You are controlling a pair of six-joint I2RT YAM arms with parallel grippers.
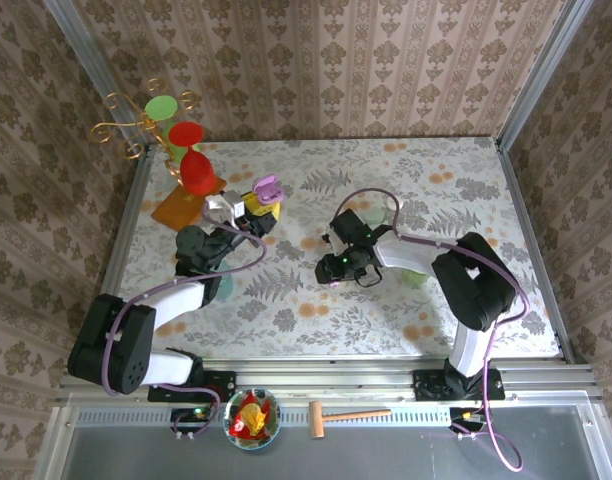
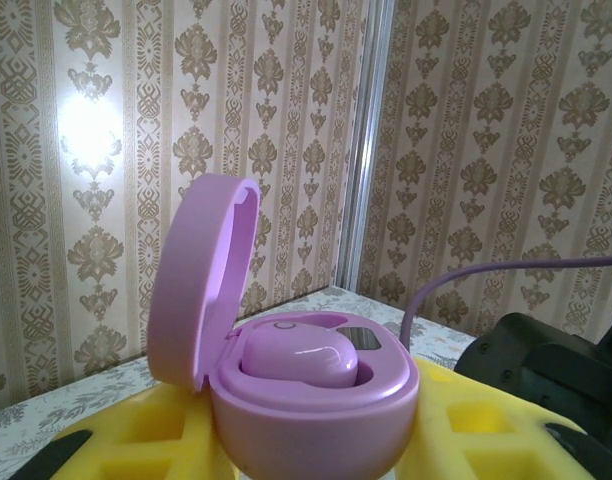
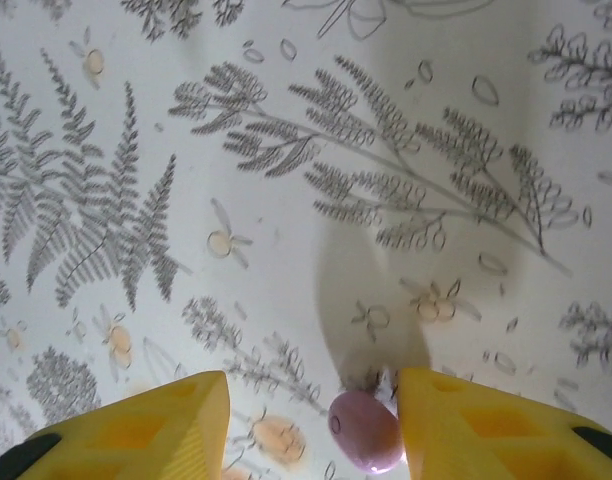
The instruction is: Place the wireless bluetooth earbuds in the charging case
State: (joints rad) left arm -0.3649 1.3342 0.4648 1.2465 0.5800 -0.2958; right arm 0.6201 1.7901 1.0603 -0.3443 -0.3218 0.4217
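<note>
Item 1: charging case (image 2: 316,410), lilac, lid hinged up, clamped between the yellow fingers of the left gripper (image 2: 311,440). Contents: 1 seated earbud (image 2: 301,358), lilac, lying in its well.

Item 2: loose earbud (image 3: 364,430), lilac, against 1 finger of the right gripper (image 3: 311,425). The jaws stood wider than the bud, above the fern-printed table (image 3: 286,200).

The top view was too distant to read the case's contents. It added a bowl (image 1: 251,418) of red and yellow pieces and a wooden mallet (image 1: 346,413) on the near ledge.
</note>
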